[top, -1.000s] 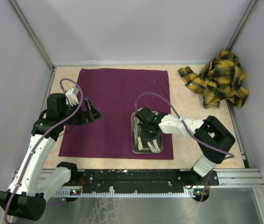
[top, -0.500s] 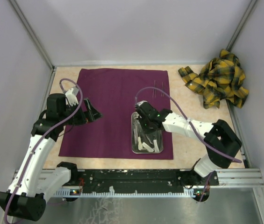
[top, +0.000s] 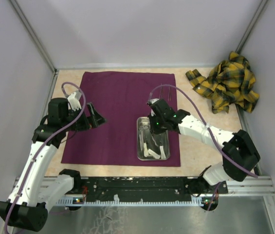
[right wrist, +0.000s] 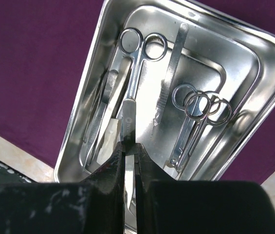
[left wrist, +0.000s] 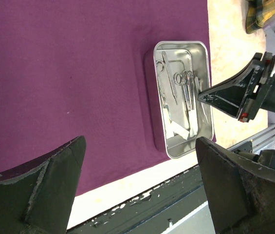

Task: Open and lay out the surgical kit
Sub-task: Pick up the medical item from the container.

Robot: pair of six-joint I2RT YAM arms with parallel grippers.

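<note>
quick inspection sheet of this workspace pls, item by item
surface: beige table, purple cloth spread flat on it
job's things: steel tray on the cloth holding scissors, other ring-handled tools, white pieces; two thin tools laid beyond it
clutter: crumpled yellow plaid cloth, far right corner
grippers: left gripper open above the cloth; right gripper shut on a thin metal tool over the tray
cables: purple cable looped along each arm
surroundings: pale walls, metal rail at near edge

The steel tray (right wrist: 268,63), scissors (right wrist: 138,61) and thin instrument (right wrist: 127,117) are gleaming as glossy polished metal; the purple cloth wrap (top: 118,102) is looking matt
</note>
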